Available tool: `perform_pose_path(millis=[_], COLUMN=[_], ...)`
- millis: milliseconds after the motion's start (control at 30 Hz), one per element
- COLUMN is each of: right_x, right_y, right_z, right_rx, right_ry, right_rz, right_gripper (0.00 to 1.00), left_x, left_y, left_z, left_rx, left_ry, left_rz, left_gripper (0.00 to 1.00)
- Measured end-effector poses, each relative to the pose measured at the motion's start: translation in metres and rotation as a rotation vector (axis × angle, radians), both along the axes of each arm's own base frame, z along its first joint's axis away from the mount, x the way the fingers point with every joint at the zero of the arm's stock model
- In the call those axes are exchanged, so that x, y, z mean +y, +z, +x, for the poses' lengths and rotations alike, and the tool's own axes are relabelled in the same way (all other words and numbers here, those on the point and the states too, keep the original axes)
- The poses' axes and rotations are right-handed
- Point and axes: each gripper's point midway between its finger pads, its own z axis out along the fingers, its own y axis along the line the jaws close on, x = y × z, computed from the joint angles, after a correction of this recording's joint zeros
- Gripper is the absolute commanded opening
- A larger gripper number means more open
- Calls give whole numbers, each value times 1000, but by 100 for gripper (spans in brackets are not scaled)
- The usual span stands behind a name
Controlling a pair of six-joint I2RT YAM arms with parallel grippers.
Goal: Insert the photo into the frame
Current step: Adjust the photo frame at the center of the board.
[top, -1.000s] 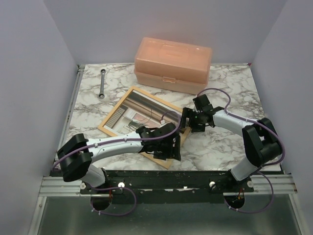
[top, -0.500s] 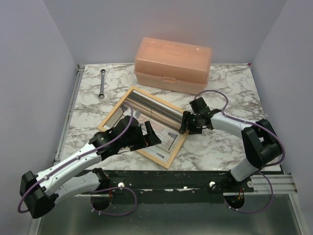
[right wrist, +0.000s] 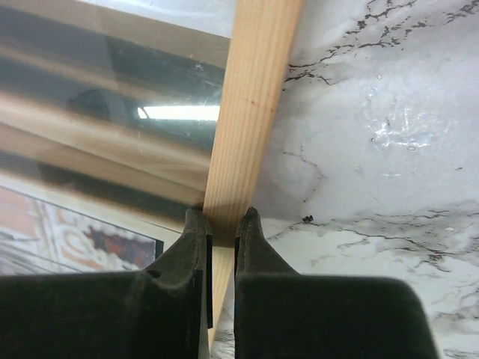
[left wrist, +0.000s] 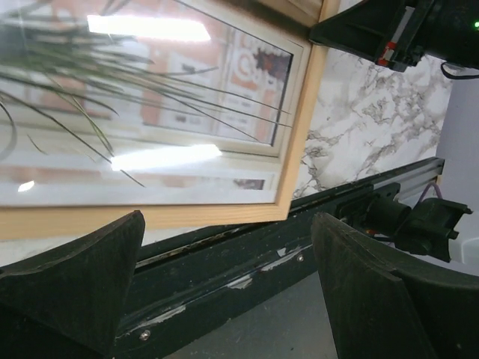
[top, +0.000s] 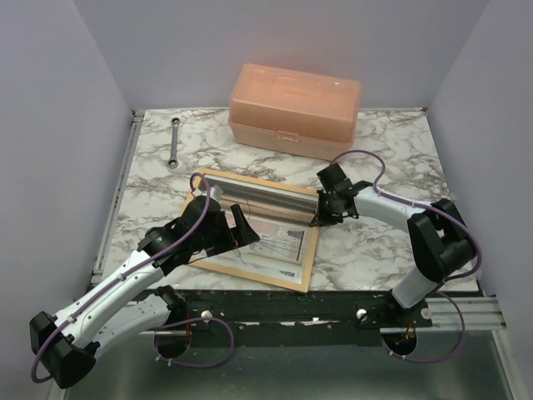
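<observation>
Frame [top: 260, 178], on the table [top: 375, 242] with the photo [top: 279, 242] seen behind its glass, is clamped at its right moulding by the right gripper [right wrist: 221, 224]; the left gripper [left wrist: 224, 239] is spread wide above. It is judged stiff, light and breakable; wood edges are preferred.

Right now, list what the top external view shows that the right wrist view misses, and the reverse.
Only top external: the peach box, the wrench, the whole frame, and the left gripper over its near-left part. Only right wrist: the right gripper close up, its fingers clamped on either side of the wood moulding. Both: the frame's right edge, its glass, part of the photo and the marble table.
</observation>
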Motion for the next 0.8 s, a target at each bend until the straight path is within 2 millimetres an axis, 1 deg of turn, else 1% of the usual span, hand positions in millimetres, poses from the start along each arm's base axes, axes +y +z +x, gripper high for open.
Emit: perform_pose_path(millis=[167, 300, 467, 633, 700, 767, 800], right_x=[-8, -15, -29, -54, -64, -72, -75], right_y=[1, 2, 4, 6, 8, 12, 15], right_z=[0, 3, 15, 29, 35, 40, 43], right_rx=[-17, -22, -57, -77, -85, -93, -99], right_ry=[38, 41, 46, 26, 15, 5, 0], right_rz=[-70, -123, -203, -263, -293, -321, -330], right_gripper=[1, 1, 1, 1, 9, 34, 50], left_x=[5, 12, 36, 66, 77, 86, 90], left_y=[-9, -21, -43, -63, -71, -77, -80], left_z=[2, 3, 4, 5, 5, 5, 6], left_rx=[20, 40, 77, 123, 150, 171, 180], left_ry=[9, 23, 90, 176, 201, 223, 232], left_rz=[31, 64, 165, 311, 366, 408, 420], left_gripper=[95, 95, 96, 97, 97, 97, 97])
